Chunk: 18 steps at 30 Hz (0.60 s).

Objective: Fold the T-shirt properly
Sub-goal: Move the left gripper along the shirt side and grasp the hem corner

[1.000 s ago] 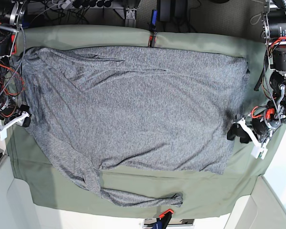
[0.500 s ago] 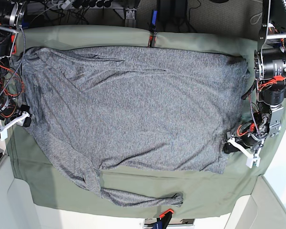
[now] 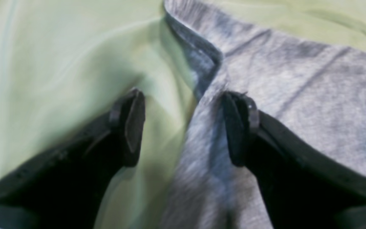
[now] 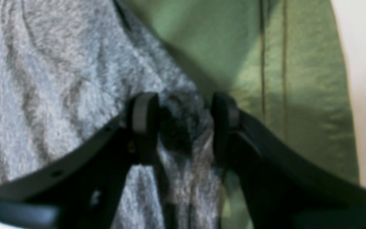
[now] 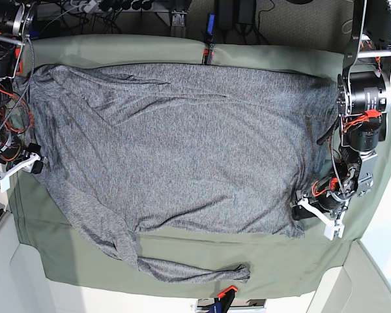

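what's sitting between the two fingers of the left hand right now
In the left wrist view, the hemmed edge of the heather-grey knit T-shirt runs between the open left hand's fingers, with olive-green table cloth beside it.

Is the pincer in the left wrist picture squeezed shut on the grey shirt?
No, the left pincer stands open, one finger on the green cloth, one on the T-shirt.

My table wears an olive-green cloth point(image 5: 182, 261); the grey T-shirt point(image 5: 182, 143) lies spread flat directly on it.
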Available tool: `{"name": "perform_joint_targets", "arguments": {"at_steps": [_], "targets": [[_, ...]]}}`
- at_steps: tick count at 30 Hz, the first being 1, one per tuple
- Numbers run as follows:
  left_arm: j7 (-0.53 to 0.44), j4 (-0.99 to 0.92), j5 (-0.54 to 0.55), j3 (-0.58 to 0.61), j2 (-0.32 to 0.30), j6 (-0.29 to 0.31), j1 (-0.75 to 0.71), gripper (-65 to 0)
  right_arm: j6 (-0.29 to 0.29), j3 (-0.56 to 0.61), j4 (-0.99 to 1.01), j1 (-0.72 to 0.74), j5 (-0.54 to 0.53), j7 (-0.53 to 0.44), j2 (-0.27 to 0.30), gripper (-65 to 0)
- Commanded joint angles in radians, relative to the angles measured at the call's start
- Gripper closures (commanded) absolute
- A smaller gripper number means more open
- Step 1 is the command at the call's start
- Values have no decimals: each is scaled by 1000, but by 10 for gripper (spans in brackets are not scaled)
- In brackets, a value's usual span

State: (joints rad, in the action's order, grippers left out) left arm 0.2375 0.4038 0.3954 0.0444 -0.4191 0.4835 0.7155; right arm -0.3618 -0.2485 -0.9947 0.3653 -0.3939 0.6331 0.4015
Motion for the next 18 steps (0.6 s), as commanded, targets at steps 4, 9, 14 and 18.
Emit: {"name": "perform_joint_targets", "arguments": {"at_steps": [4,9,14,18], "targets": [[6,16,30,-3,-16,35,64,-412,-1,-5,-13,22,-18,-4,16,-272],[5,16,23,-3,-16,-13,60,-412,-1,-5,-13,22,-18,-4,16,-272],[-9,16,-38,-3,-16,-103,60,-412,-1,-5,-13,22,-18,-3,16,-272],[-8,15,-41,-3,-14,-106,57,-412,-1,-5,-13,22,-19,-4,16,-272]]}}
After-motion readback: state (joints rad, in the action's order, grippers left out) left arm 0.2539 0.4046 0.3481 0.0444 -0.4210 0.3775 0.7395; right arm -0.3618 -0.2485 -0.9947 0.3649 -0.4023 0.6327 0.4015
